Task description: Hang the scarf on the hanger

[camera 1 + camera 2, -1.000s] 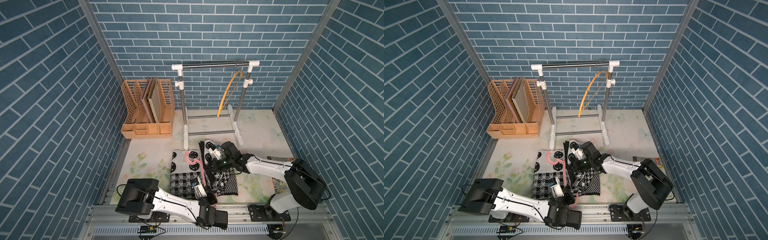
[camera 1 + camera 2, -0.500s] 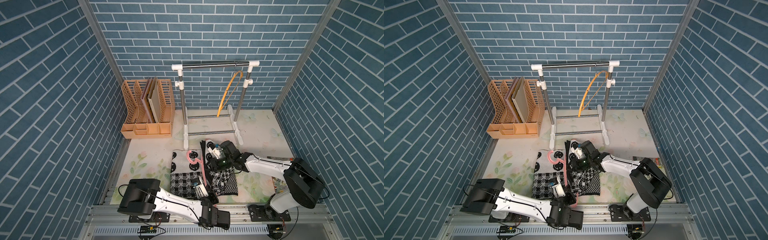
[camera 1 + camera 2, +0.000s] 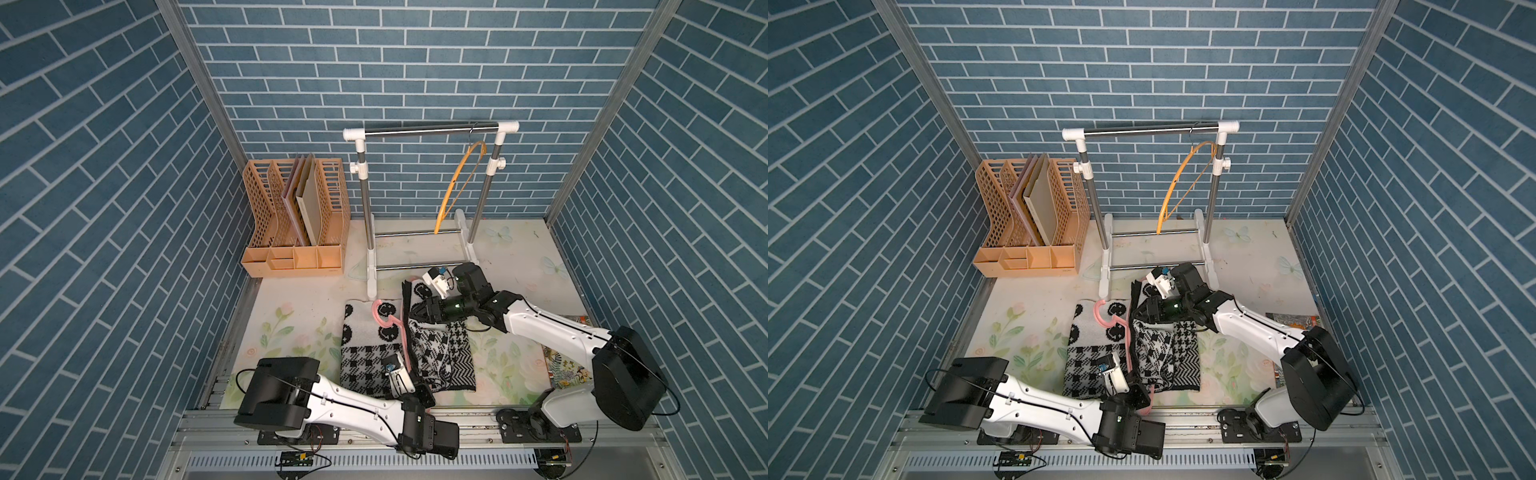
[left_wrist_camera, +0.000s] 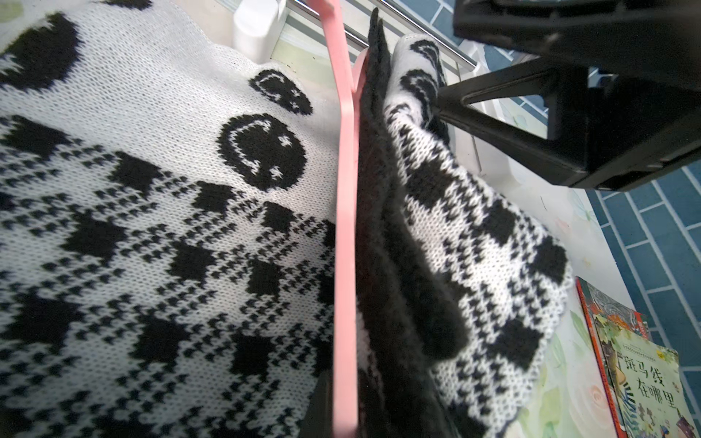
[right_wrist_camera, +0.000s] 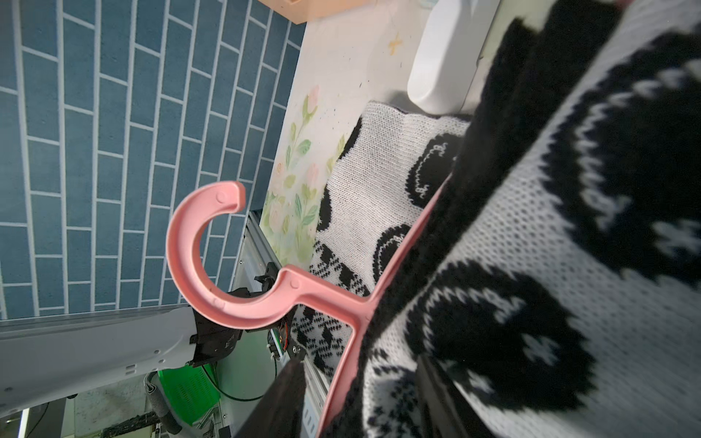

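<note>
We find open mat (image 3: 291, 328) at the lower left of both top views, between the file rack (image 3: 257, 208) and the scarf (image 3: 365, 365), where a gripper could come straight down. More bare mat lies at the right, past the clothes rail (image 3: 428, 129). The middle is crowded. The scarf covers the mat and the pink hanger (image 4: 347, 227) runs through its raised folds. The right arm (image 3: 548, 328) reaches in above it. Under the rail, the orange hanger (image 3: 450, 193) blocks the right half and the left half is open. A book (image 3: 567, 368) lies at the right edge.
</note>
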You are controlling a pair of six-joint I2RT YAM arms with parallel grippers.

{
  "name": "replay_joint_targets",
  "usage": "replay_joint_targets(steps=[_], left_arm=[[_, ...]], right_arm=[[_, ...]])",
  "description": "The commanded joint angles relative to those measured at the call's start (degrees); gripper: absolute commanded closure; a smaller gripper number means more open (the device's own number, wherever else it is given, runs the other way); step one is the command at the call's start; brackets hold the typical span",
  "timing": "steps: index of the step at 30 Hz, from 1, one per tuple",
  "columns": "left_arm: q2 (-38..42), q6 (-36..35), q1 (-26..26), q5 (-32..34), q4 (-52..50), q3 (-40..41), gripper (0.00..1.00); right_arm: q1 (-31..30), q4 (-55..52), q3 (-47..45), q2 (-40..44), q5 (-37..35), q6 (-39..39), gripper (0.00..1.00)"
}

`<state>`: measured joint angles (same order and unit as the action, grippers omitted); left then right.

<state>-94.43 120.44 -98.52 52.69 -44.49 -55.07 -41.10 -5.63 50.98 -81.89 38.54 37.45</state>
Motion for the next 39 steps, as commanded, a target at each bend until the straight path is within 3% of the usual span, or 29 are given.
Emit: replay_joint_targets(steps=[1,9,17,20,24,27,32,39], left_arm=[[-0.3,11.6,-7.8,-1.9,-3.8,-0.1,1.00],[-0.3,11.6,-7.8,-1.9,-4.0,0.0,1.00],[-0.2,11.6,-7.7,-1.8,-4.3,-0.1,1.00],[-0.2,11.7,-7.7,-1.5,-4.5,-0.3,1.00],[-0.5,11.7,-7.8,-1.5,-4.7,-0.6,1.00],[-0.8,11.7,-7.8,-1.6,-4.9,-1.0,1.00],[-1.2,11.7,-7.8,-1.3,-4.9,-1.5,1.00],[-2.2,11.6,-7.8,-1.2,-5.3,-2.7,1.00]], right_arm=[[0.9,-2.8,-0.7,1.6,2.3,-2.4,0.48],[2.1,-1.7,-1.7,4.6,5.1,-0.3,0.59],[10.4,-5.4,-5.2,11.2,3.4,-1.5,0.52],[10.7,-11.2,-8.0,10.3,-0.2,-3.9,0.69],[10.7,-10.4,-14.6,11.6,-1.0,-3.2,0.93],[9.4,-6.0,-18.6,12.7,3.9,-2.3,0.99],[4.9,0.4,-20.0,13.2,7.9,-0.1,1.00],[-1.0,8.4,-16.4,6.9,9.2,3.0,1.00]])
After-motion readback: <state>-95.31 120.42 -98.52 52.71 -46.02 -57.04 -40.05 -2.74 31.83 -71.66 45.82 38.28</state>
